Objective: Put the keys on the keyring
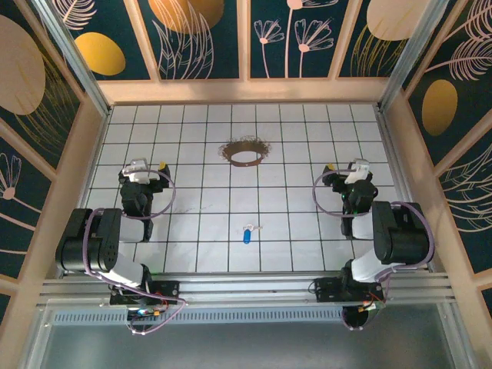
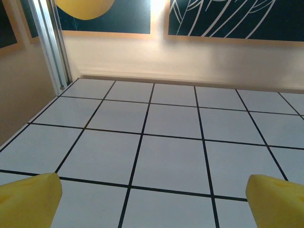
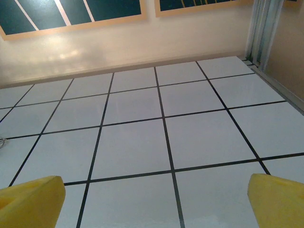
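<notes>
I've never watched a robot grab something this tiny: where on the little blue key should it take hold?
Probably the blue head of the key, from straight above, fingers closing across its sides: it lies flat on the table, and the head looks its widest part.

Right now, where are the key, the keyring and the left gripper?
key [image 1: 247, 237]: top view, on its blue head.
keyring [image 1: 246, 143]: top view, on the far side of its rim.
left gripper [image 2: 152, 202]: left wrist view, midway between its open yellow fingertips.

keyring [image 1: 246, 151] behind key [image 1: 247, 235], well apart
</notes>
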